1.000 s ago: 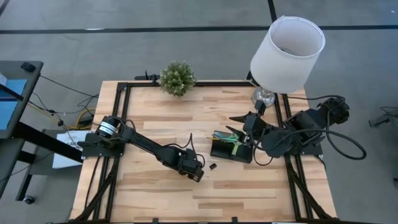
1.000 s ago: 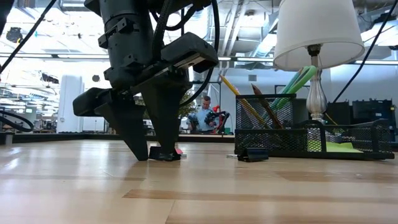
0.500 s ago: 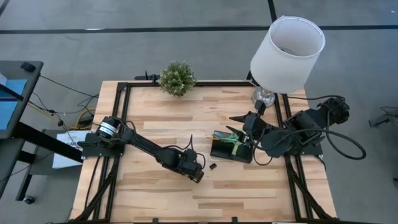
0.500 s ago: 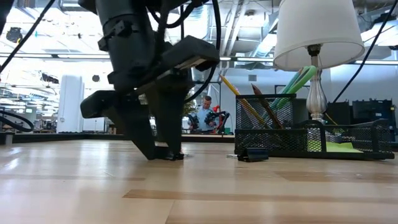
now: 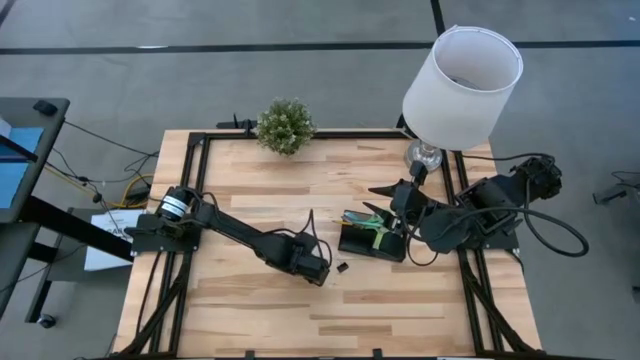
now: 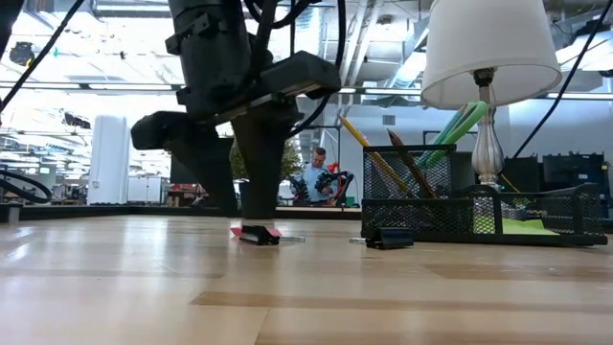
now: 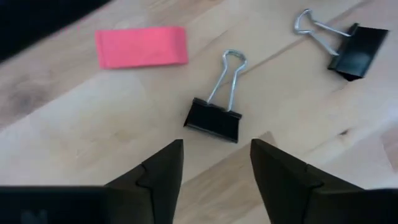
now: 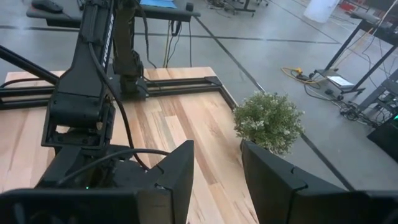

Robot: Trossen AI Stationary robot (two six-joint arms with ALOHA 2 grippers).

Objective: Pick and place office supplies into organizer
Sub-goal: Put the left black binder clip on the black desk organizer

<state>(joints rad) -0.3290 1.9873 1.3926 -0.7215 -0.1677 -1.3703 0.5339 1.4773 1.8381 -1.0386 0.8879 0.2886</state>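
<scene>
My left gripper (image 7: pixel 214 162) is open and hangs just above a small black binder clip (image 7: pixel 213 119) with silver wire handles. The clip lies flat on the wood, also in the low view (image 6: pixel 257 235). A pink eraser (image 7: pixel 141 46) lies flat beyond it. A second binder clip (image 7: pixel 356 43) rests nearer the black mesh organizer (image 5: pixel 372 240). The organizer's raised back holds a yellow pencil (image 6: pixel 362 146), pens and green-handled scissors (image 6: pixel 458 129); a lime-green pad (image 6: pixel 522 227) lies in its tray. My right gripper (image 8: pixel 217 183) is open and waits over the organizer's far side (image 5: pixel 392 200).
A white-shaded lamp (image 5: pixel 460 75) stands at the far right corner behind the organizer. A small potted plant (image 5: pixel 285 125) sits at the far edge. Bare wood stretches across the near half (image 5: pixel 330 320) and the far left of the table. A person shows in the room beyond (image 6: pixel 311 177).
My left gripper has risen from the tabletop, where its fingertips stood around the binder clip, and has shifted slightly toward the table's right. The clip and eraser stay on the wood. My right arm has kept still.
</scene>
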